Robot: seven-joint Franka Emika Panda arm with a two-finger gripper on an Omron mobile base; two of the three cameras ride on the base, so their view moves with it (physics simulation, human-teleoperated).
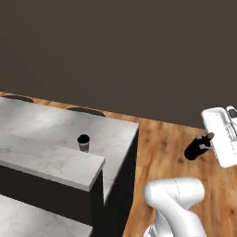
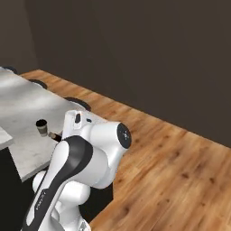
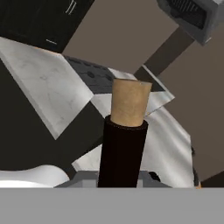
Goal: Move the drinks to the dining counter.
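Hand [image 1: 207,139] gripping corked wine bottle [image 3: 122,144], paper cup [image 1: 83,142] standing on dining counter [image 1: 41,127]

No readable text, labels or signs.

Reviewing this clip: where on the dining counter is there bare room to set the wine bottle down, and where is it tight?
The dining counter is bare on the broad marbled stretch left of the paper cup and between the cup and the right edge. It is tightest right at the cup, near the raised ledge. The wine bottle hangs in the shut gripper over the wood floor.
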